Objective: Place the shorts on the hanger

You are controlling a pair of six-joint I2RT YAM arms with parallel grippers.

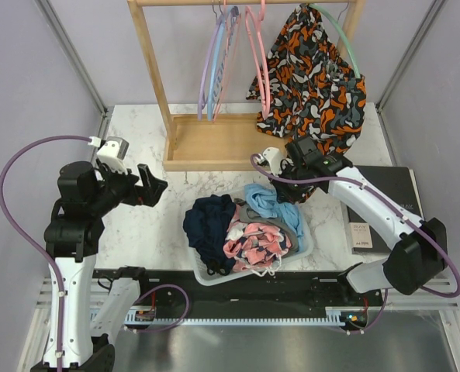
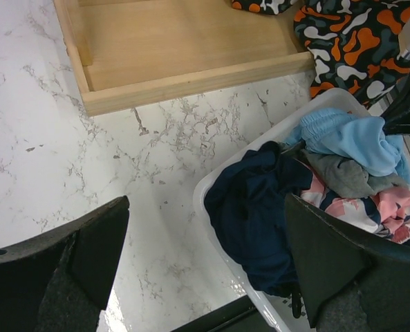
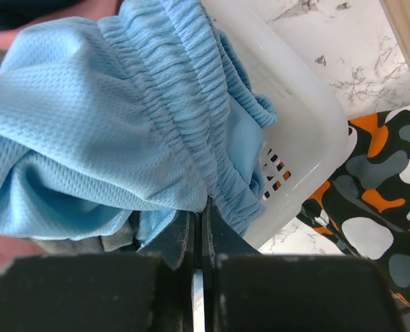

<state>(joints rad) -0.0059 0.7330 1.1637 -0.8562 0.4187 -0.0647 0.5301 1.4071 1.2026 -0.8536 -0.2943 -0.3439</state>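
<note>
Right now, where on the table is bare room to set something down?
Bare marble lies left of the basket, bordered by the wooden rack base and the left gripper. Crowded: the heaped basket, and the right side, under the right gripper and patterned garment.

Right gripper (image 1: 290,186) at the shorts (image 1: 272,203)

The sky-blue shorts lie atop mixed laundry in a white basket (image 1: 306,248), the right gripper touching their far edge. The left gripper (image 1: 148,187) hangs over marble, left of the basket. Behind, the pink hanger (image 1: 257,62) hangs on a wooden rack (image 1: 153,77)
</note>
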